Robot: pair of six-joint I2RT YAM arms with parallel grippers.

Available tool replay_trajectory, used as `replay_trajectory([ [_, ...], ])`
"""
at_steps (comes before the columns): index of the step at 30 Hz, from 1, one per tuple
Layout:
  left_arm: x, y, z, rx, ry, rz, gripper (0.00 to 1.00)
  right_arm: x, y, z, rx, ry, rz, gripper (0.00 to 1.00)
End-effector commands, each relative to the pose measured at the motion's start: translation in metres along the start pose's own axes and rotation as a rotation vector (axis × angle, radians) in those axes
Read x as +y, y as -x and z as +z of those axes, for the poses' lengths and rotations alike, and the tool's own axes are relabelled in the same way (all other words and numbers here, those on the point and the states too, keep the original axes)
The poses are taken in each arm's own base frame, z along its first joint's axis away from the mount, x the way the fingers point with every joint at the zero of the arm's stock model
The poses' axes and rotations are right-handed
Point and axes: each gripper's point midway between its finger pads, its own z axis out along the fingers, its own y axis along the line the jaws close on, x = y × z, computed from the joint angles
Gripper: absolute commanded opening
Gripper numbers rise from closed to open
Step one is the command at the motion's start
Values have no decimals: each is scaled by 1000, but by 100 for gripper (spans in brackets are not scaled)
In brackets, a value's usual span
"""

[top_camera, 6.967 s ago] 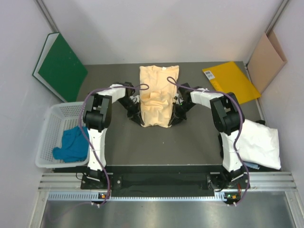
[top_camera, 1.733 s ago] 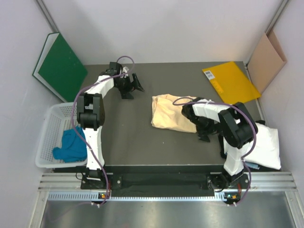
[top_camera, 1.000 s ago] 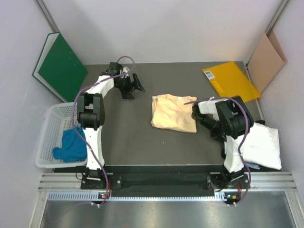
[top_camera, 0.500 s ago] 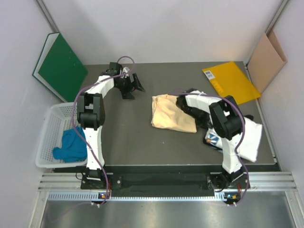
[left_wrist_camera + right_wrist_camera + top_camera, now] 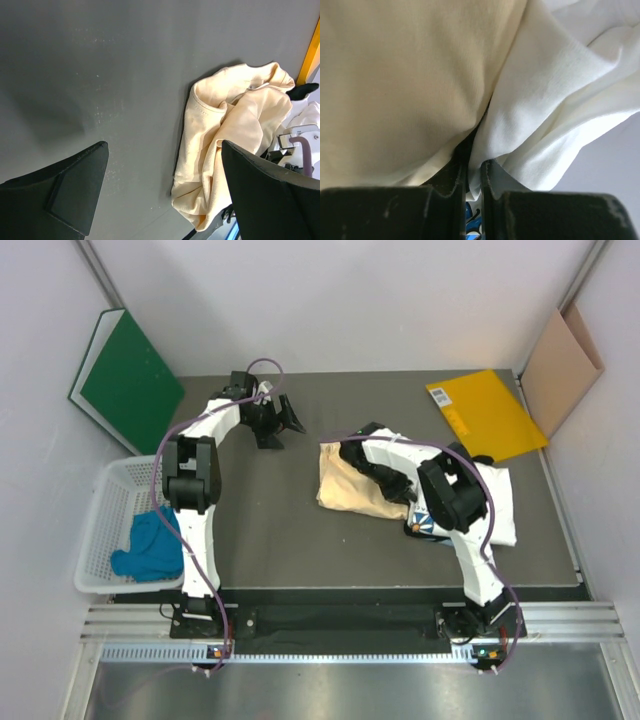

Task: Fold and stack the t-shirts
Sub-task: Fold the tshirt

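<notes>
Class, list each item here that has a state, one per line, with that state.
peach t-shirt: loosely folded, lying on the table
white t-shirt: rumpled, one edge pinched
teal t-shirt: crumpled in the basket
left gripper: jaws open, empty
right gripper: jaws shut on the white t-shirt
yellow folder: closed, lying flat

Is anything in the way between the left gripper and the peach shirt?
Nothing visible. Only bare table lies between the open left gripper and the peach shirt; the right gripper, shut on the white shirt, is beyond it.
</notes>
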Motion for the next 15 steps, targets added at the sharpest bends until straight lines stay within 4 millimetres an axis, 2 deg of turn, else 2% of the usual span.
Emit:
replay_trajectory([
  [1, -13, 12, -11, -45, -28, 44, 99, 27, 32, -23, -101, 150, 6, 0],
  [4, -14, 11, -15, -46, -24, 46, 99, 31, 44, -32, -125, 167, -22, 0],
  [7, -16, 10, -23, -59, -22, 54, 99, 36, 48, -31, -122, 163, -47, 0],
  [8, -22, 9, -29, -66, -39, 68, 99, 37, 48, -31, -123, 164, -50, 0],
  [13, -23, -17, -41, -37, -60, 93, 99, 42, 59, -33, -150, 188, -58, 0],
  [15, -17, -31, -46, -4, -42, 103, 99, 44, 61, -33, -152, 186, -71, 0],
])
